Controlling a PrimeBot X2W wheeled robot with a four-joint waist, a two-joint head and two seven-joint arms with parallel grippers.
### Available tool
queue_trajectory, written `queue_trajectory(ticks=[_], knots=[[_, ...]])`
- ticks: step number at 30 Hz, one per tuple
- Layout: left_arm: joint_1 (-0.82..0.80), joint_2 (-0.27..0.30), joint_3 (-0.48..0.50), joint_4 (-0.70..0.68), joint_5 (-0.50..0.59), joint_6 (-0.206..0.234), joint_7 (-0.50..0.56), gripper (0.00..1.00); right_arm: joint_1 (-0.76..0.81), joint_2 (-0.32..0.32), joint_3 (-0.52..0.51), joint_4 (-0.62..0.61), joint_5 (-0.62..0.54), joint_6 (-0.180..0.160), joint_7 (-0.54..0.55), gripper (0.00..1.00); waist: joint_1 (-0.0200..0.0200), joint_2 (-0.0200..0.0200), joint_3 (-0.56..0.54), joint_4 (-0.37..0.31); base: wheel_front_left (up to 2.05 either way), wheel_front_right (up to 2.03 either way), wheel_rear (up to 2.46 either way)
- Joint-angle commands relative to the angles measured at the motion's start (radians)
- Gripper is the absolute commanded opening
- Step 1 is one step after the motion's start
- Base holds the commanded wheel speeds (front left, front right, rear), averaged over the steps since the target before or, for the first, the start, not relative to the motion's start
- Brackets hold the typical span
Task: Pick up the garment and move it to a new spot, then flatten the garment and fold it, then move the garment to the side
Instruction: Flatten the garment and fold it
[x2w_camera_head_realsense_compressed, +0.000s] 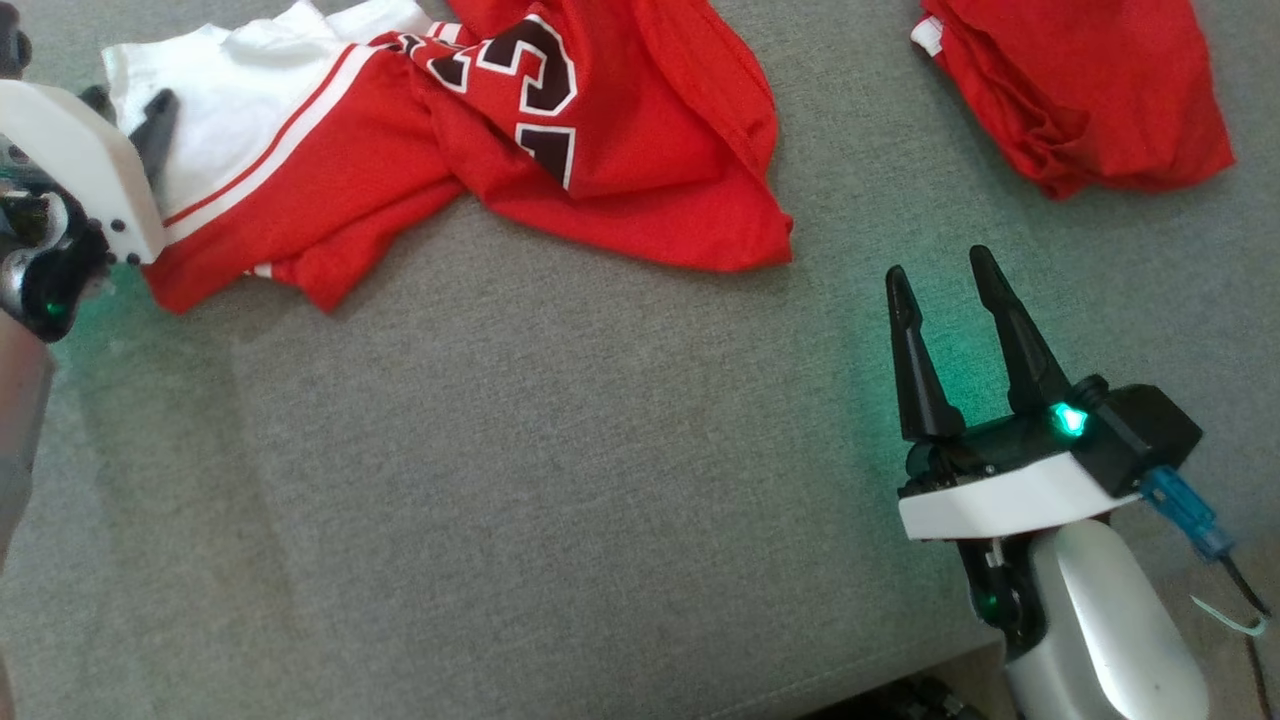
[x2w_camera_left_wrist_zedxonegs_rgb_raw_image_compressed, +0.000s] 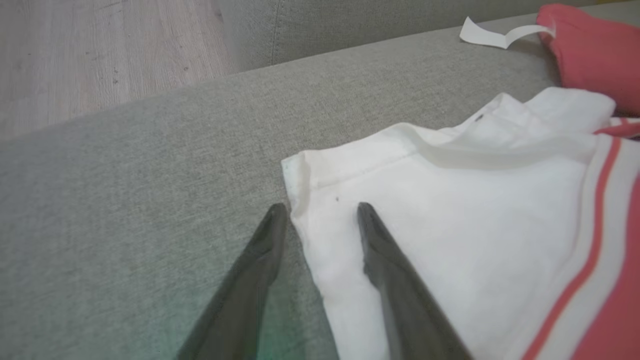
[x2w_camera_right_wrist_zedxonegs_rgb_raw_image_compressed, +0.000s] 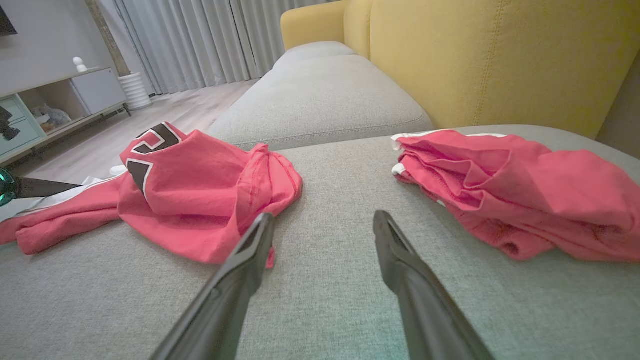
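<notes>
The right gripper (x2w_camera_head_realsense_compressed: 935, 268) stands wide and empty on the robot's side of the jersey (x2w_camera_head_realsense_compressed: 600, 140). A broad bare stretch of grey sofa cushion (x2w_camera_head_realsense_compressed: 550, 450) lies around it, ample room for laying the jersey flat. The left gripper (x2w_camera_left_wrist_zedxonegs_rgb_raw_image_compressed: 321, 210) sits at the jersey's white panel (x2w_camera_left_wrist_zedxonegs_rgb_raw_image_compressed: 450, 225), jaws apart and straddling its hemmed edge. One finger is over cloth and the other over cushion, with nothing pinched yet. Closing here may catch only the top layer or nip the upholstery, so the crumpled jersey would drag and bunch. Off the jersey's right side, well apart, lies a second red garment (x2w_camera_head_realsense_compressed: 1080, 90); a wide sweep could snag it. Beyond the jersey's white end the cushion gives way to wooden floor (x2w_camera_left_wrist_zedxonegs_rgb_raw_image_compressed: 100, 50), so a pull that way could spill it.
</notes>
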Motion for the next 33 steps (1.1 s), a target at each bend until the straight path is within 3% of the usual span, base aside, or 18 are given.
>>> queue_trajectory(ticks=[1,12,21,29,30,33], knots=[[-0.042,0.055,0.023,-0.018,-0.01,0.002,-0.002,0.0,-0.004,-0.003,0.019,-0.032,0.007,-0.001,-0.011,1.0,0.0,0.0,-0.001,0.002,0.0,0.0,0.0],[-0.057,0.051,-0.048,-0.047,-0.083,0.002,-0.129,0.0,-0.007,-0.003,0.01,-0.011,-0.003,-0.001,-0.011,1.0,0.0,0.0,-0.024,0.031,0.0,0.0,0.0],[-0.079,0.08,-0.153,-0.156,-0.041,0.002,-0.384,0.0,-0.006,-0.003,0.003,0.009,-0.003,-0.001,-0.011,1.0,0.0,0.0,-0.094,0.045,0.0,0.0,0.0],[-0.095,0.093,-0.213,-0.272,0.013,0.003,-0.531,0.0,0.017,-0.003,-0.004,0.026,-0.003,-0.001,-0.011,1.0,0.0,0.0,-0.18,0.087,0.0,0.0,0.0],[-0.113,0.097,-0.22,-0.365,0.077,0.041,-0.616,0.0,0.033,-0.003,-0.003,0.042,-0.006,-0.001,-0.011,1.0,0.0,0.0,-0.238,0.118,0.0,0.0,0.0],[-0.119,0.103,-0.216,-0.44,0.107,0.072,-0.644,0.0,0.041,-0.003,-0.004,0.05,-0.003,-0.001,-0.011,1.0,0.0,0.0,-0.277,0.131,0.0,0.0,0.0]])
